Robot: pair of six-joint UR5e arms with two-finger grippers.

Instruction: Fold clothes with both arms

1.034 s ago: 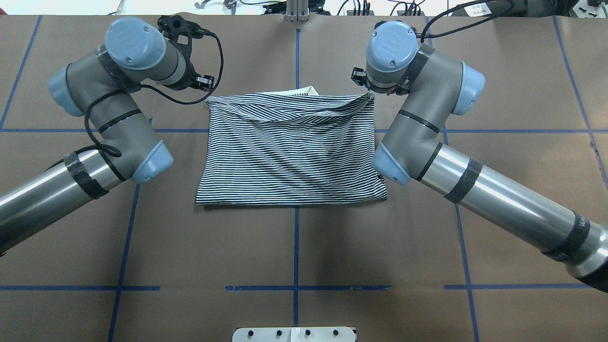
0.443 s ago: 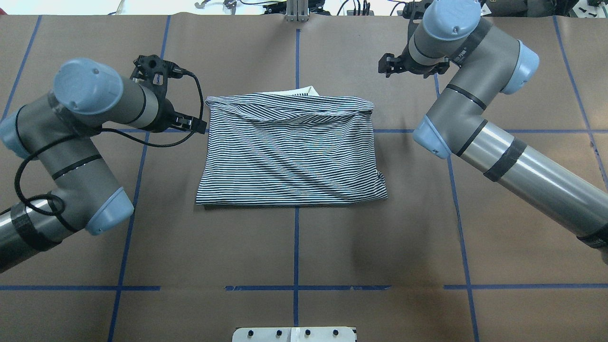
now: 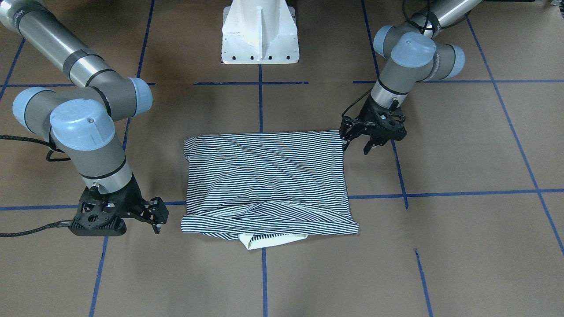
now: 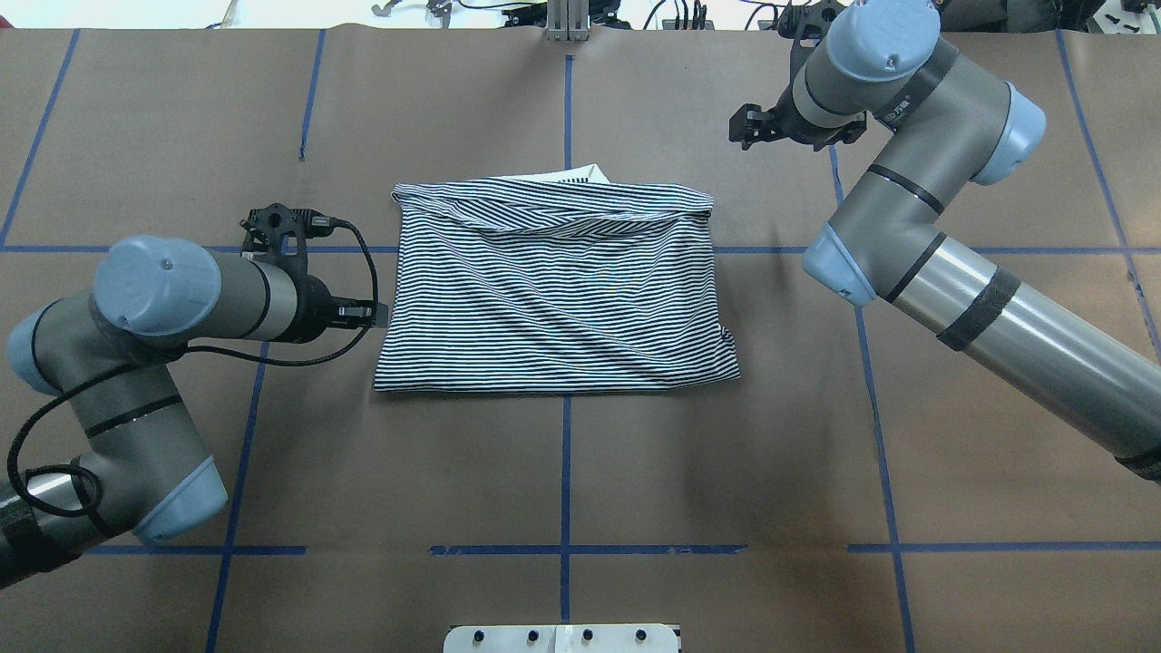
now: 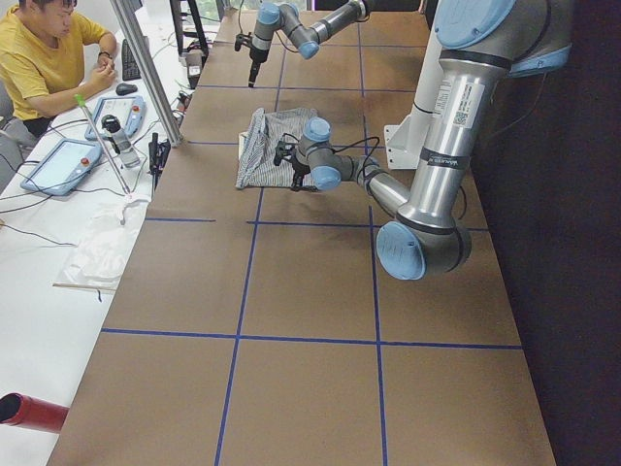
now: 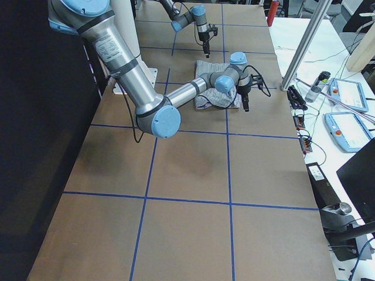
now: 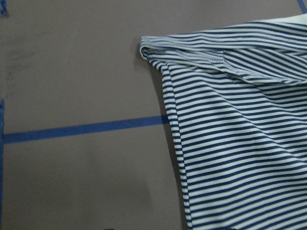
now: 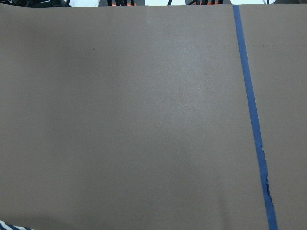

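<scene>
The striped polo shirt (image 4: 558, 299) lies folded to a rough rectangle in the middle of the table (image 4: 562, 472), cream collar (image 3: 269, 240) peeking past its far edge, touched by neither gripper. The left gripper (image 3: 355, 146) hangs just beside its left edge, fingers (image 3: 346, 137) spread and empty — likely placed to take that side for another fold — while the right gripper (image 3: 155, 218), likewise spread, hovers beyond the far right corner

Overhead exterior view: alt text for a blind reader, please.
A folded striped polo shirt lies flat on the brown table. The left claw is beside its left edge; the right claw is apart, past its far right corner.
</scene>
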